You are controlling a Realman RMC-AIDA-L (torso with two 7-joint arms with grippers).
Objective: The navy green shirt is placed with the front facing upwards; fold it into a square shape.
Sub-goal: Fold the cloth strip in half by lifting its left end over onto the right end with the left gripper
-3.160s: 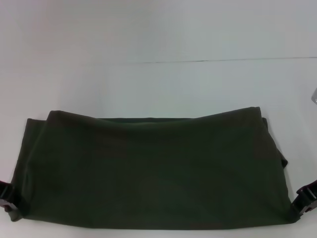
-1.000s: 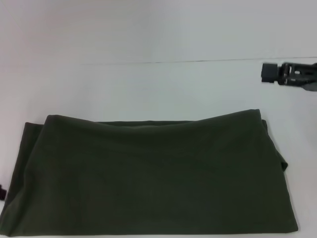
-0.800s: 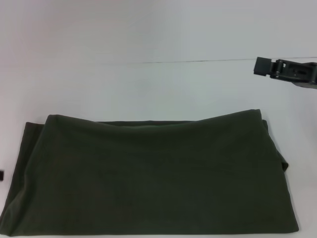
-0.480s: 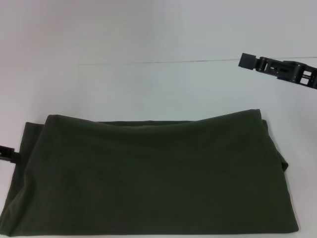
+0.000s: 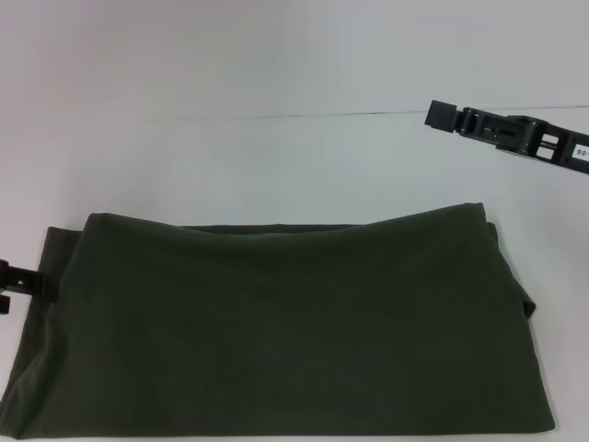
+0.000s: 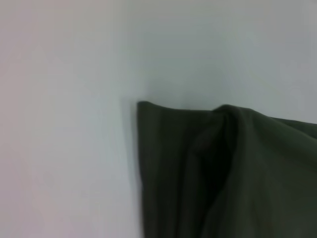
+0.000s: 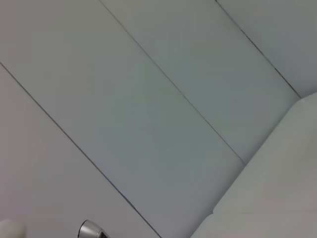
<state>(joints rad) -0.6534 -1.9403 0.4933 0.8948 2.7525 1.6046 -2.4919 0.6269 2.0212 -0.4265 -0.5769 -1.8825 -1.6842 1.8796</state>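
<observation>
The navy green shirt [image 5: 285, 322] lies folded into a wide, flat, dark olive rectangle across the near half of the white table, with plain fabric facing up. My right gripper [image 5: 440, 115] hangs high above the far right of the table, well beyond the shirt's far right corner, with nothing seen in it. At the left edge of the head view my left gripper [image 5: 17, 280] sits beside the shirt's left side. In the left wrist view a folded corner of the shirt [image 6: 223, 173] shows layered edges. Lettering, collar and label are hidden.
The white table [image 5: 276, 157] stretches bare beyond the shirt, with a thin seam line [image 5: 350, 114] across it. The right wrist view shows only pale panels with seams and a small metallic object [image 7: 91, 230] at its edge.
Both grippers have left the shirt's near corners. The right gripper rose and moved leftward over the far table. The left gripper moved farther along the shirt's left edge. The shirt lies still.
</observation>
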